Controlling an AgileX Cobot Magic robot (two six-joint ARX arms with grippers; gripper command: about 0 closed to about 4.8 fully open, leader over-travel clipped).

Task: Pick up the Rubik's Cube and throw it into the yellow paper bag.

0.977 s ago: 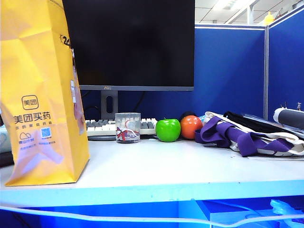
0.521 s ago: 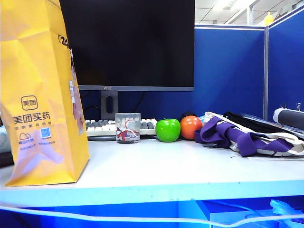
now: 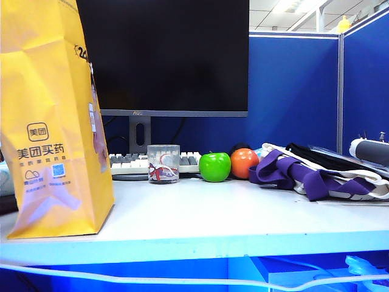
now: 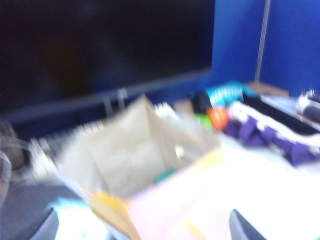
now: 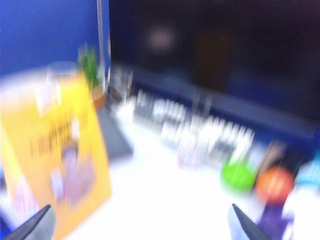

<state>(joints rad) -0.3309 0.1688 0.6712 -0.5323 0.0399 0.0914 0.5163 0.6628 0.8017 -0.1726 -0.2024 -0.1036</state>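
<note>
Left tool [image 4: 142, 227] open over yellow paper bag [image 4: 135, 165]; right tool [image 5: 140, 225] open.

Left gripper [image 4: 142, 227] – dark grey fingers [image 4: 242, 227], blurred. Right gripper [image 5: 142, 225] – dark grey tapered fingers [image 5: 37, 225].

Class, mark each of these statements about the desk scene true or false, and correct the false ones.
1. The yellow paper bag stands upright. True.
2. The green apple lies right of the orange ball. False: it lies left of it.
3. The left gripper and the right gripper are both open. True.
4. The Rubik's Cube sits beside the clear cup. False: no cube shows on the desk.
</note>
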